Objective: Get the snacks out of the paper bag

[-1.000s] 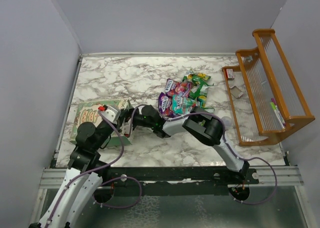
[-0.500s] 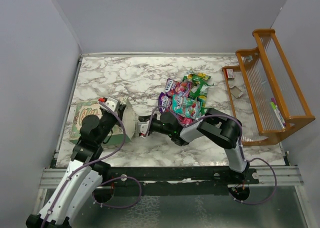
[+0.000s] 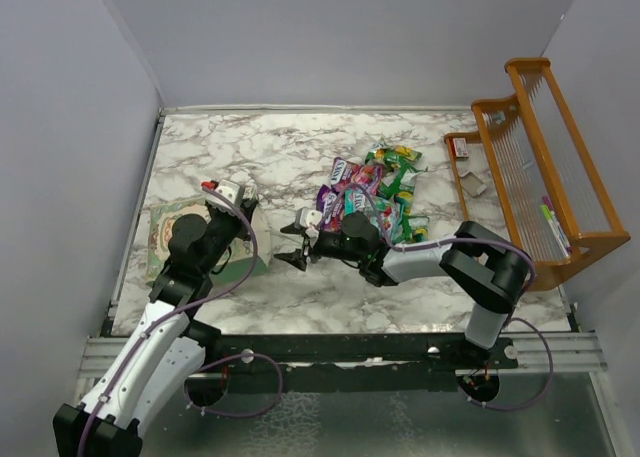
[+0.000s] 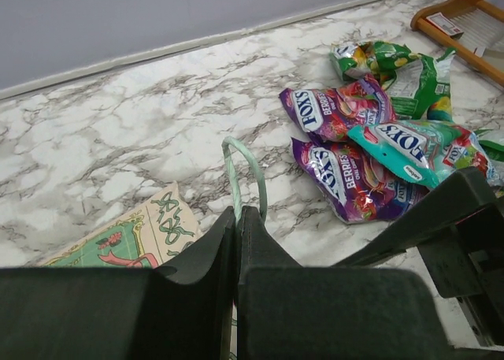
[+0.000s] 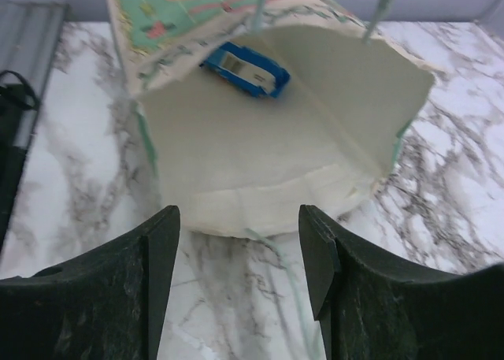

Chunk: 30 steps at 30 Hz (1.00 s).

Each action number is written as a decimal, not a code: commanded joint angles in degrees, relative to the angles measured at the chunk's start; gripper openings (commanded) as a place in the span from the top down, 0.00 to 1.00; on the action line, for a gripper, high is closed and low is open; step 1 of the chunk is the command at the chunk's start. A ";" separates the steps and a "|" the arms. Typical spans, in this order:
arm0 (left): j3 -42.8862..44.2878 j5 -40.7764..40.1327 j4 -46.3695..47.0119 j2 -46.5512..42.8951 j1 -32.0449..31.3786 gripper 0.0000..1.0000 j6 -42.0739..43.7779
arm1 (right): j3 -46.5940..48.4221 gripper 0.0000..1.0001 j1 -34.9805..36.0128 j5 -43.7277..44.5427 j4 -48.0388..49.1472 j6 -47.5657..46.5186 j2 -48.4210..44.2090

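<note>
The pale-green paper bag [image 3: 190,239] lies on its side at the left, mouth turned right. My left gripper [image 3: 245,222] is shut on the bag's thin green handle [image 4: 233,167], holding the mouth up; the left wrist view also shows the bag's printed side [image 4: 150,230]. My right gripper [image 3: 293,245] stands open and empty just right of the mouth, facing it [image 5: 240,265]. Inside the bag's cream interior [image 5: 260,155] lies a blue snack packet [image 5: 246,70]. A pile of purple, pink, teal and green snacks [image 3: 370,195] lies on the marble behind the right arm [image 4: 354,175].
An orange wooden rack [image 3: 540,177] stands along the right edge with small items in it. Grey walls close in the marble table [image 3: 260,157] at left, back and right. A loose green handle strand [image 5: 295,285] lies on the marble between the right fingers.
My right gripper came out of the bag's mouth, drew back to the right and went from shut to open. The left gripper shifted a little, still on the handle.
</note>
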 commanded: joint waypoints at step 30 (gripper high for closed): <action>8.32 32.60 2.11 12.98 -2.89 1.00 4.71 | -13.32 0.30 -7.03 9.73 -7.95 8.42 -30.96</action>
